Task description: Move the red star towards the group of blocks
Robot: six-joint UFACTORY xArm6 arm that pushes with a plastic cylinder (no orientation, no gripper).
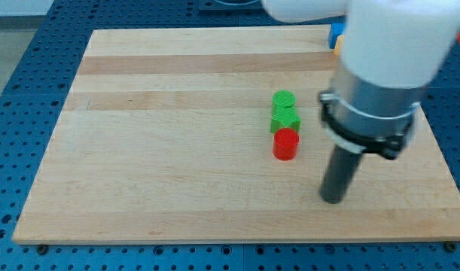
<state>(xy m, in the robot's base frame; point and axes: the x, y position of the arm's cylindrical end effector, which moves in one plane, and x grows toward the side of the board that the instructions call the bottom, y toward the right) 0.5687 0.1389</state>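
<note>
Looks like a robotics lab/test bench. Pale wooden board [177,150] w/ visible plank grain sits on a blue perforated metal table [34,68], regular hole grid typical of lab fixturing. Big white-and-grey robot arm [384,68] w/ black clamp ring fills the view's top right, just above my tip [333,200]. No household or shop items in view.

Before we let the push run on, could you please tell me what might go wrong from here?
No red star shows, only a red cylinder below two green blocks; my tip could push the wrong block. The arm's white body hides most of the blue and orange blocks, perhaps the star too.
</note>
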